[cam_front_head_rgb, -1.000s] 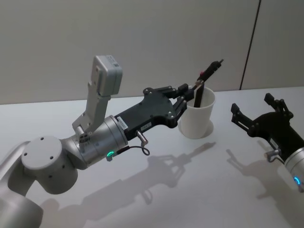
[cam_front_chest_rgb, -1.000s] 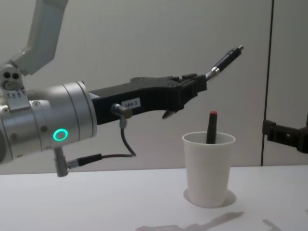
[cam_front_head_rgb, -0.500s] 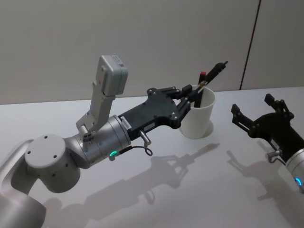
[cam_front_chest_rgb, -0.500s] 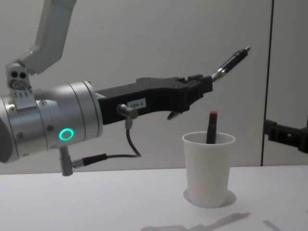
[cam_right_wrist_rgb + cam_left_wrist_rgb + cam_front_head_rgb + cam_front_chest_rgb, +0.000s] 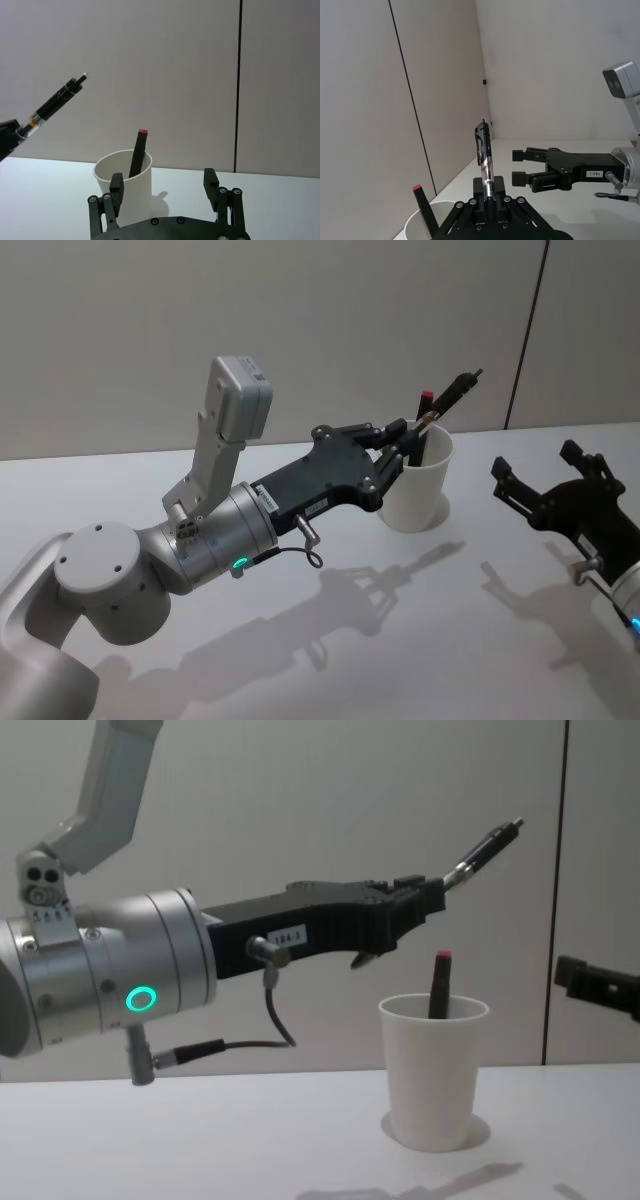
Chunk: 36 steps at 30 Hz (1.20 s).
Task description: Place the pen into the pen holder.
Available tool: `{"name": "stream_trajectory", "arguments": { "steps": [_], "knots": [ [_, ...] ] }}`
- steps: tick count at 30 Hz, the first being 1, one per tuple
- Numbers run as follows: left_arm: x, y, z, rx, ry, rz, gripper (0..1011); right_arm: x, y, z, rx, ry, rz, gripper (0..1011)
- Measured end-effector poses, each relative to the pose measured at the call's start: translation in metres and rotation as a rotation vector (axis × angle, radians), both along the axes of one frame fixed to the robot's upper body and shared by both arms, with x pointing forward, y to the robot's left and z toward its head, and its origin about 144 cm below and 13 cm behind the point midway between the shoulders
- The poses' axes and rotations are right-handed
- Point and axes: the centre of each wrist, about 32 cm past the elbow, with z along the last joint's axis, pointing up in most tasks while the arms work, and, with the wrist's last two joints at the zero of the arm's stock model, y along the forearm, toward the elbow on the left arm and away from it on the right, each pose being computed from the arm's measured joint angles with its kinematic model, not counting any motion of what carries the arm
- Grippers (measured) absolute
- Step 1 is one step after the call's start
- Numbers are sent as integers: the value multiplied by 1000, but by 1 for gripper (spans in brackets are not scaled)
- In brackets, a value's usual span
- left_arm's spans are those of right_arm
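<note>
The left gripper [image 5: 408, 436] is pinching the likely light, slippery pen [image 5: 452, 392] by one end above the paper cup [image 5: 418, 495], while the right gripper [image 5: 535, 465] is hanging spread apart.

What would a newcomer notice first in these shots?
The left gripper, reaching in from the left, clamps a black pen that slants upward, higher than the rim of the white paper cup close by. A red-tipped marker stands in that cup. The right gripper hangs open on the right, apart from the cup.

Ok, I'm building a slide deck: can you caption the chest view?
Left claw holds the pen tilted above the white paper cup, which contains a red-tipped marker.
</note>
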Motion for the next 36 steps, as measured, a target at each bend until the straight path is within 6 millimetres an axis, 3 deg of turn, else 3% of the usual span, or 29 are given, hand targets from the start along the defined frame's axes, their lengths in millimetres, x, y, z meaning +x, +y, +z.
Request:
{"name": "stream_trajectory", "arguments": {
  "steps": [36],
  "knots": [
    [0,0,0,1,-1,-1,120,-5,0,36,491,123,205,1001]
  ]
}}
